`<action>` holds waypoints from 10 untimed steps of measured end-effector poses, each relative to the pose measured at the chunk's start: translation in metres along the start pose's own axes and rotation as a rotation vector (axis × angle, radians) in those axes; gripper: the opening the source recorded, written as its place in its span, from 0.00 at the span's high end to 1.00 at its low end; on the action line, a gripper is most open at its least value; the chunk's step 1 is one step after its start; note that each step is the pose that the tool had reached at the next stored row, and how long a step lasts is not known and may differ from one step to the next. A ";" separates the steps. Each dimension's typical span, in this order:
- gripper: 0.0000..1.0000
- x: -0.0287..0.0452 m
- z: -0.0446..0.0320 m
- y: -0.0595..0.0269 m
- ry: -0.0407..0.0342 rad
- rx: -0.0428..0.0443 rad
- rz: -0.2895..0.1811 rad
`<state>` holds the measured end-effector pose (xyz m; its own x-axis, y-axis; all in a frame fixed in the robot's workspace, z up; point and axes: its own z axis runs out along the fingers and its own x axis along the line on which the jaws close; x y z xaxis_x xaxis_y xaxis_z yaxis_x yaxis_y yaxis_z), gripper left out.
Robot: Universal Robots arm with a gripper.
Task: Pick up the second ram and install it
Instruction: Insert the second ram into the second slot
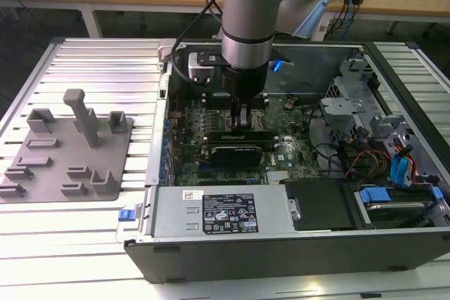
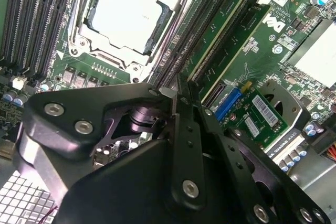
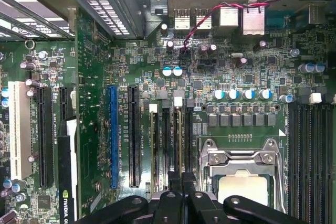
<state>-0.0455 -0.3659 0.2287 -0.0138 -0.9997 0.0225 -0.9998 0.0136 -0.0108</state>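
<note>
My gripper (image 1: 243, 119) reaches down into the open computer case (image 1: 281, 258), over the memory slots beside the processor socket (image 3: 242, 179). The second ram (image 3: 178, 140) stands on edge in a slot, a thin green stick seen from above. Its near end runs in between my fingertips. In both wrist views the gripper (image 3: 181, 179) has its fingers drawn close together on the stick's top edge. From the side, the stick shows as a green strip (image 2: 220, 32) leading away from the gripper (image 2: 180, 90). The part of the stick under the fingers is hidden.
Another stick (image 3: 156, 145) sits in a slot two rows over. A black expansion card (image 1: 239, 151) lies just in front of the gripper. The grey fixture tray (image 1: 42, 173) rests on the ribbed table at the exterior view's left. Drive bays and cables (image 1: 394, 166) fill the case's right side.
</note>
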 end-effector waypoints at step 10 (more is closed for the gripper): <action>0.84 -0.0001 0.0026 0.0000 0.0000 0.0000 0.000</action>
<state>-0.0455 -0.3659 0.2262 -0.0138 -0.9997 0.0224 -0.9998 0.0136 -0.0108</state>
